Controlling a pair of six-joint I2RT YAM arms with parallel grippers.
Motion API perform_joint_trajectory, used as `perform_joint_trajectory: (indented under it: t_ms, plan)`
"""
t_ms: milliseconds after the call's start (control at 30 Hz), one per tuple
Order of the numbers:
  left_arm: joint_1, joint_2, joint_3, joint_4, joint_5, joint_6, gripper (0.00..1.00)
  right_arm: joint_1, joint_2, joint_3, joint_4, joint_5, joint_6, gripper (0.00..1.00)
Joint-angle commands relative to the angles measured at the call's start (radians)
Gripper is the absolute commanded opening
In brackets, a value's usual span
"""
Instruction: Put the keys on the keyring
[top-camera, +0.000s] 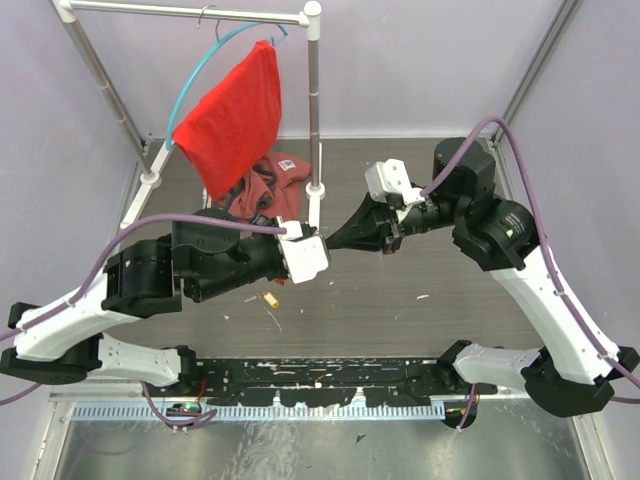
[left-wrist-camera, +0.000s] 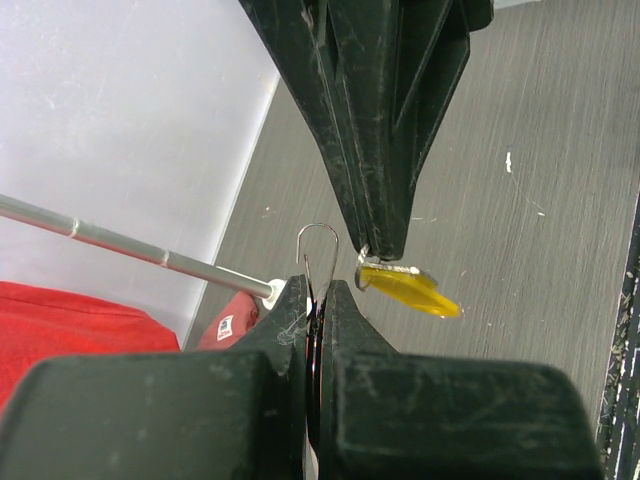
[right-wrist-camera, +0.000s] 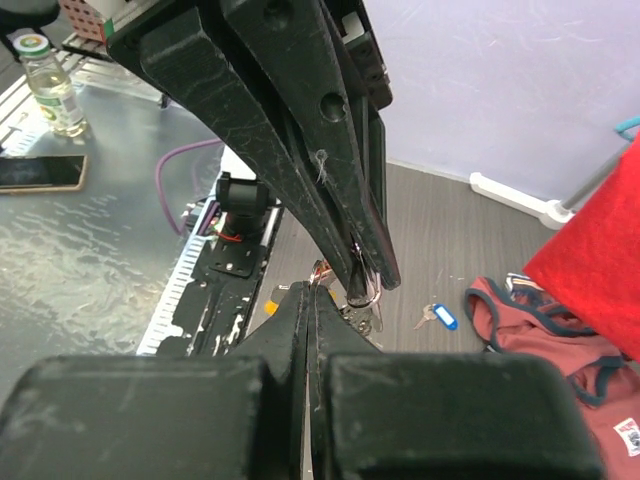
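Note:
My left gripper (top-camera: 322, 252) and right gripper (top-camera: 336, 243) meet tip to tip above the table's middle. In the left wrist view my left gripper (left-wrist-camera: 315, 290) is shut on the thin silver keyring (left-wrist-camera: 318, 250), whose loop sticks up between the pads. My right gripper (left-wrist-camera: 383, 250) comes in from above, shut on a silver key with a yellow tag (left-wrist-camera: 410, 288) just right of the ring. In the right wrist view my right gripper (right-wrist-camera: 310, 292) is shut, with the ring (right-wrist-camera: 366, 296) under the left fingers. A blue-tagged key (right-wrist-camera: 437, 318) and a yellow tag (top-camera: 270, 299) lie on the table.
A clothes rack (top-camera: 314, 120) stands at the back with a red shirt (top-camera: 235, 115) on a teal hanger hoop (top-camera: 200, 70). A dark red garment (top-camera: 278, 178) lies under it, also seen in the right wrist view (right-wrist-camera: 560, 330). The black rail (top-camera: 320, 378) runs along the near edge.

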Motion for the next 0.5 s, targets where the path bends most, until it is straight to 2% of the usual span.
perform_joint_trajectory:
  t_ms: [0,467]
  plan:
    - [0.001,-0.016,0.011,0.046,-0.003,-0.007,0.0,0.004,-0.05,-0.01,0.098,0.063,0.038,0.01]
    - [0.001,-0.02,0.017,0.041,-0.001,-0.005,0.0,0.004,-0.076,-0.024,0.099,0.146,0.045,0.01]
